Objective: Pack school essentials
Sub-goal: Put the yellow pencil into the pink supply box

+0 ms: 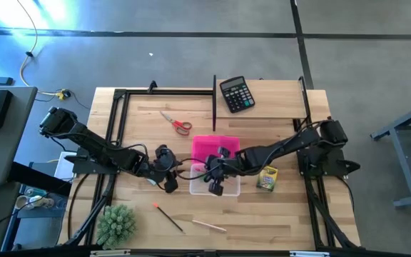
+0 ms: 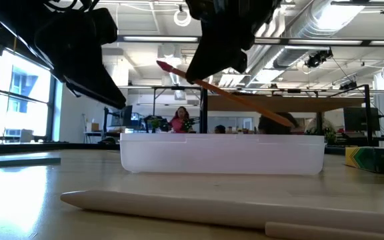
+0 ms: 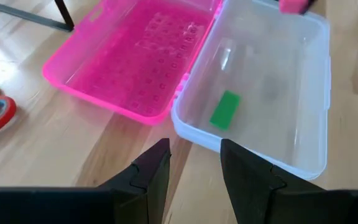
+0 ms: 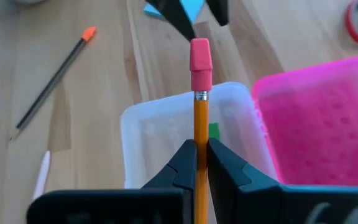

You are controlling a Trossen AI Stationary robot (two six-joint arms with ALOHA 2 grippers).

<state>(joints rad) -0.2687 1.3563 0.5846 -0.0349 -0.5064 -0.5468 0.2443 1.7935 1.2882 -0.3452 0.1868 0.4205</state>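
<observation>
Closest to your low camera lies a pale pen [image 2: 232, 208], flat on the bare wood near the front edge of the table [image 1: 291, 214], with a dark pencil [image 1: 168, 217] bearing an orange tip just to its left. You have the right gripper [image 4: 201, 154] clamped on an orange pencil [image 4: 200, 112] with a pink eraser tip. It hangs above the clear box [image 1: 214, 187], and in the low view it slants with the pink end up. The box sits mid-table with its pink lid [image 1: 215, 148] folded flat behind it. Inside you can see a small green eraser [image 3: 225, 110] lying on the floor of the box, apart from the walls, with bare floor around it.

Your left gripper [image 3: 194, 168] hovers just left of the box, its fingers parted a little and holding nothing, pointed at the near corner where lid meets box. A light-blue notepad [image 4: 190, 7] shows beside it in the right wrist view, partly hidden.

Red-handled scissors [image 1: 176, 123] lie well behind and to the left of the lid. The yellow-green crayon box [image 1: 267, 178] stands just right of the clear box, under the right arm. A calculator [image 1: 236, 94] rests near the back edge, and a green spiky plant [image 1: 115, 224] sits at the front left corner. Open wood lies between the scissors and the lid.
</observation>
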